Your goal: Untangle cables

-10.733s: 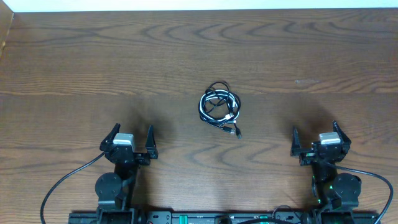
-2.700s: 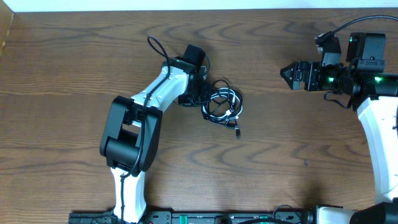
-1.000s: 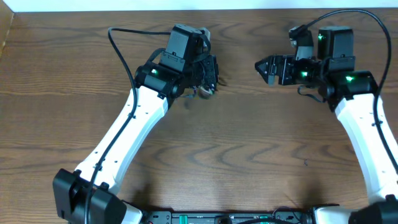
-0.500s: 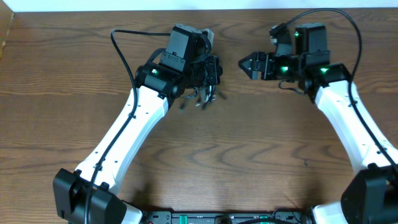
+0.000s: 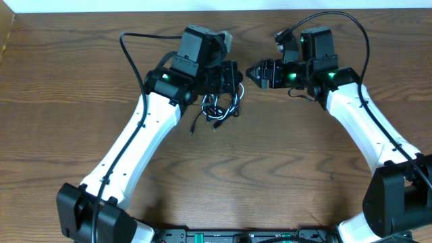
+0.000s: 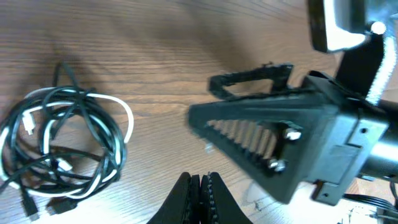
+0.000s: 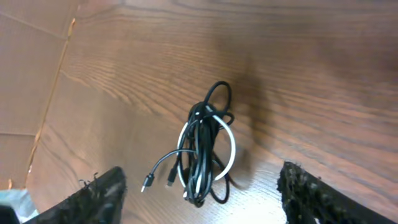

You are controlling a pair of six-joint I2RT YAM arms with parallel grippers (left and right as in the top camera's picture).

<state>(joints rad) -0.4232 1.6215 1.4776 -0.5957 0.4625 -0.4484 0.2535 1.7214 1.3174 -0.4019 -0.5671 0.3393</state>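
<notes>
We see the tangled cables (image 5: 219,108) lying on the bench (image 5: 304,169)
Our left pincer (image 6: 199,186) is pressed together, clear of them; our right pincer (image 7: 202,169) gapes wide, facing the tangle.

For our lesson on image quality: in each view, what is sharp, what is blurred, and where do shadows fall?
Overhead: evenly lit, cables crisp, only faint shadows. Left wrist: cables fairly clear, the close right end effector out of focus. Right wrist: cables sharp, dark shadow beside them; its own fingers blurred at the lower corners.
</notes>
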